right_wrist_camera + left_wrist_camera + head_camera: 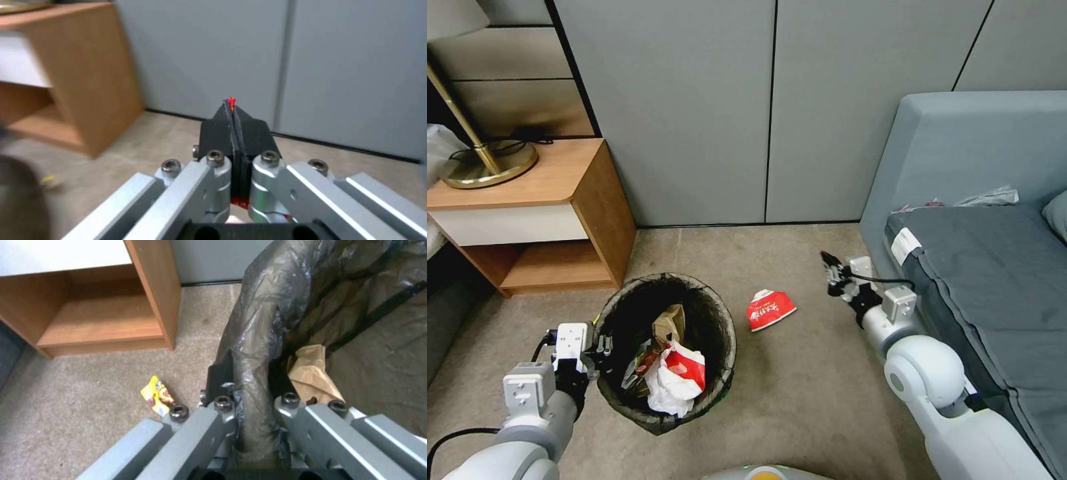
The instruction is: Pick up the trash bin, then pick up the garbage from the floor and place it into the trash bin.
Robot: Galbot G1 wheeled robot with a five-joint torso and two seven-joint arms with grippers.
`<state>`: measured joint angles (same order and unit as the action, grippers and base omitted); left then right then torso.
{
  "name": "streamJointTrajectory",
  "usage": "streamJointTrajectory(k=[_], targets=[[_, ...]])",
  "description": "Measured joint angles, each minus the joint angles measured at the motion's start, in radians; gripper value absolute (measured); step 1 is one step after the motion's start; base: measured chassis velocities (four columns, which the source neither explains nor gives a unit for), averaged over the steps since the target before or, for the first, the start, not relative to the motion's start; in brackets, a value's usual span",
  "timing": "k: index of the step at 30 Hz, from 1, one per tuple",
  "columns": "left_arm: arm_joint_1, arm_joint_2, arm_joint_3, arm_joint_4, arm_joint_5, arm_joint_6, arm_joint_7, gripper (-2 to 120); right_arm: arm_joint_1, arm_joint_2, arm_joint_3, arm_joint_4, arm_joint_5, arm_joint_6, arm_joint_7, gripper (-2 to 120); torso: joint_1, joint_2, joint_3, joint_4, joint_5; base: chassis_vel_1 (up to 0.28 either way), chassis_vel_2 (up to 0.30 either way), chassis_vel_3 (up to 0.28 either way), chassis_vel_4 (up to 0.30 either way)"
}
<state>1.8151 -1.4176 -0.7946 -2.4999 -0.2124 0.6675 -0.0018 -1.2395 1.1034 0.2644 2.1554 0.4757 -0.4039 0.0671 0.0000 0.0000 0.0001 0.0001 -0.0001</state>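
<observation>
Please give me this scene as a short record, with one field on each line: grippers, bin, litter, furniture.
left gripper: shut on the bin rim
right gripper: shut on a thin red scrap, raised beside the sofa
bin: on the carpet, bag-lined, holding a brown paper bag and crumpled cartons
floor litter: red carton right of the bin; yellow wrapper near the nightstand

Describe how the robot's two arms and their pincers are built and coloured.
Both arms are glossy white with rounded joints and grey metal wrist blocks. The left pincer and right pincer have silver linkage bars with black hex bolts and black pads. Black cables loop along each wrist.
</observation>
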Motion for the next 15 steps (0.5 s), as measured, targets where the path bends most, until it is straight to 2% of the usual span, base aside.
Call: streamJointTrajectory(k=[9,15], targets=[[-0.003,0.007,0.005,0.0,-0.002,0.003,-0.002,1,0.021,-0.025,-0.086,0.072,0.039,-0.012,-0.047,0,0.0,0.0,0.0,-0.0001,0.0001,0.0,0.0,0.0,0.0],[-0.012,0.012,0.008,0.0,0.0,0.005,-0.004,1,0.076,-0.049,-0.247,0.116,0.083,-0.013,-0.075,0,0.0,0.0,0.0,-0.0001,0.0,0.0,0.0,0.0,0.0]])
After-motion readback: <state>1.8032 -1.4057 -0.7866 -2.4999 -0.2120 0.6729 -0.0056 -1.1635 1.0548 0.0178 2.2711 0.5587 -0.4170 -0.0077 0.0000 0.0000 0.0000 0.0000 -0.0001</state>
